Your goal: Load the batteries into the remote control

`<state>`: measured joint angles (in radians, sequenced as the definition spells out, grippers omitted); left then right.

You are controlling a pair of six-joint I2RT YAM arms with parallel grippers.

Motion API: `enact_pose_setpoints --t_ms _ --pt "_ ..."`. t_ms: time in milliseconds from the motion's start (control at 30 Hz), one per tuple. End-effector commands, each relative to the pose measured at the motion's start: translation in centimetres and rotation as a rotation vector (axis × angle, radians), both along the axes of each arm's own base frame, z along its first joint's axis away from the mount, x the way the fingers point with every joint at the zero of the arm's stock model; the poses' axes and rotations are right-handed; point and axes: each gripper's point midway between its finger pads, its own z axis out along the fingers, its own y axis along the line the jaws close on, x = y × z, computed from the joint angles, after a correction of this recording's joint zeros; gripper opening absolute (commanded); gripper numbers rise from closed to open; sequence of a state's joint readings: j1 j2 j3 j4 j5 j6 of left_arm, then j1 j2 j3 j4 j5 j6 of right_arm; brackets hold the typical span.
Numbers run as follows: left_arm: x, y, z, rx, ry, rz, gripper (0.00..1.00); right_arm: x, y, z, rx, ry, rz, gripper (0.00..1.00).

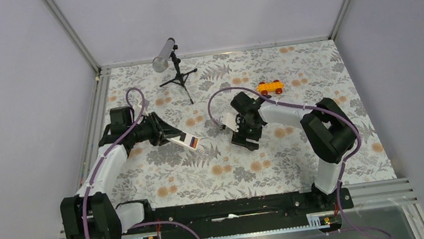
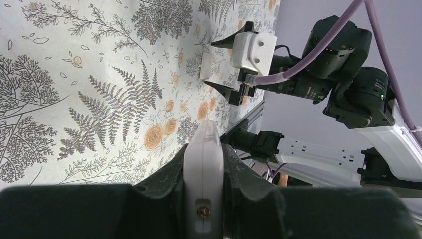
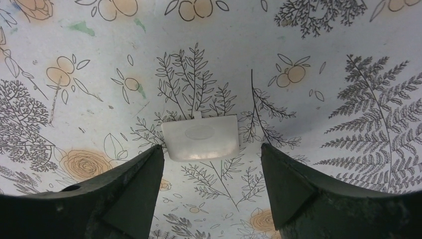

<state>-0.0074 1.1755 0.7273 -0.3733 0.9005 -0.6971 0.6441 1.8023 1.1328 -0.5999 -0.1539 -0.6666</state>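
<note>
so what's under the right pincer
A small white plastic panel lies flat on the floral tablecloth, directly below the right pincer, whose jaws stand open on either side of it. Whatever is beneath the panel is covered and cannot be seen.

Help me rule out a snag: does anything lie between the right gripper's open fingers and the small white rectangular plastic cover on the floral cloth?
Nothing visible does. The right gripper hangs open over the white cover, with only bare floral cloth around it.
</note>
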Motion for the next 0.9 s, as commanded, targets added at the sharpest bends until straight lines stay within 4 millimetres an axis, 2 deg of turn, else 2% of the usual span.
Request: enact_pose_setpoints --t_ms 0,167,333,433,567,733,867 --pt "1.2 0.0 2.1 -0.005 -0.089 -0.014 0.0 -0.4 0.2 -0.4 -0.034 -0.028 0.054 0.76" --pt "1.0 0.0 2.2 -0.006 -0.094 -0.015 0.0 -0.7 -0.3 -1.3 -0.085 -0.102 0.076 0.74" --pt "0.9 0.0 2.3 -0.01 -0.096 -0.017 0.0 -0.9 -0.7 -1.6 -0.096 -0.117 0.076 0.55" --pt "0.8 0.0 2.2 -0.009 -0.095 -0.016 0.0 -0.8 -0.5 -1.2 -0.091 -0.111 0.073 0.48" --pt "0.7 0.1 1.9 -0.002 -0.095 -0.012 0.0 -0.6 0.3 0.0 -0.052 -0.115 0.044 0.47" --pt "1.2 0.3 0.9 0.032 -0.107 0.02 0.0 -0.5 2.1 2.7 0.072 -0.129 -0.021 0.48" --pt "1.7 -1.0 -0.1 0.045 -0.133 0.036 0.0 -1.2 3.2 4.5 0.178 -0.136 -0.07 0.49"
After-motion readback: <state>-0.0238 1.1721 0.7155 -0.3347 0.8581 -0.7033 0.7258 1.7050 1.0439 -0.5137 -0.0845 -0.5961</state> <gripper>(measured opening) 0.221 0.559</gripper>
